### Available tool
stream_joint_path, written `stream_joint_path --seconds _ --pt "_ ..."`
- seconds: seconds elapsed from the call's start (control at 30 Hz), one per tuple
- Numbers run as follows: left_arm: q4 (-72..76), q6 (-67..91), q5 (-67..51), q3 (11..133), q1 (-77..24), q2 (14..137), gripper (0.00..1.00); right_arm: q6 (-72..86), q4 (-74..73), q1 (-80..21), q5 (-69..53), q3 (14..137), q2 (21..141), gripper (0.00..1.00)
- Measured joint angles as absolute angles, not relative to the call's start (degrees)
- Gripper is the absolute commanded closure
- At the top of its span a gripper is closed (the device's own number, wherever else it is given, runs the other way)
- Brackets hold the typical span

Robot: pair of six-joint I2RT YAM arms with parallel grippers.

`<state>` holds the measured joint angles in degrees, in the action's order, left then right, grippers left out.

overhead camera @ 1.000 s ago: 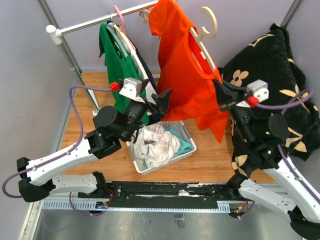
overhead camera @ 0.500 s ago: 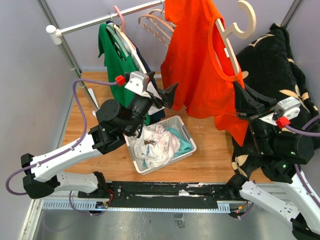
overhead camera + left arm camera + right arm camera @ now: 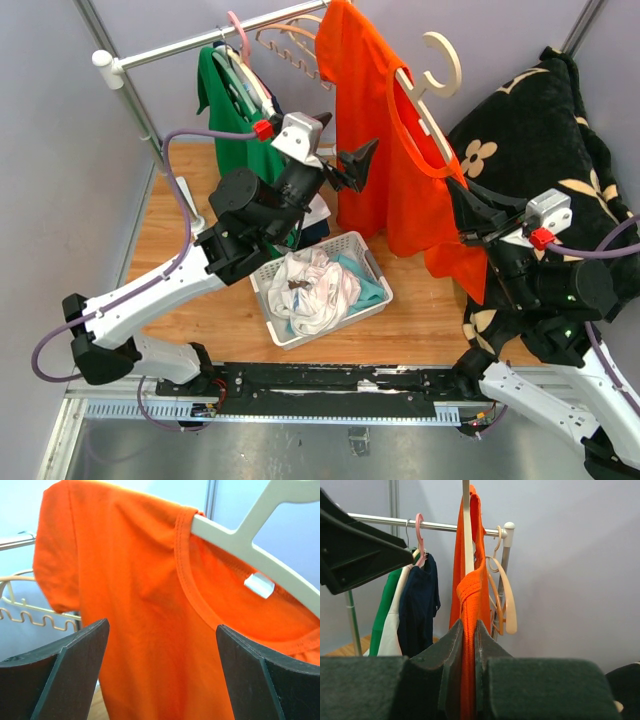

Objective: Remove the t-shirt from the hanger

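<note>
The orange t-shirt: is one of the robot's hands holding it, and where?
Yes. The right arm's fingers pinch the orange t-shirt at a shoulder, just below one end of the hanger. The left arm's fingers stand open beside it, holding nothing.

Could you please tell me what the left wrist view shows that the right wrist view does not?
Only the left wrist view: the white neck label inside the collar. Only the right wrist view: a pink hanger hook, a green garment, a navy garment, and the right gripper, jaws shut on fabric. Both: the rack rail, the orange t-shirt, its cream hanger, and the left gripper, jaws wide open.
</note>
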<state>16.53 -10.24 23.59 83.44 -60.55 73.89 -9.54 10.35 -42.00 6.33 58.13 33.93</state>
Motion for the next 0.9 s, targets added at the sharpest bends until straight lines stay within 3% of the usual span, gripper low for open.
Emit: stream_joint_path --seconds 0.7,0.9 --pt "16.99 -10.02 18.11 89.3 -55.4 80.71 0.21 -7.51 8.19 -42.0 2.46 54.57 32.14 0.99" --pt "17.52 -9.61 16.82 89.3 -53.78 82.37 0.36 -7.51 8.16 -42.0 1.67 54.57 32.08 0.99"
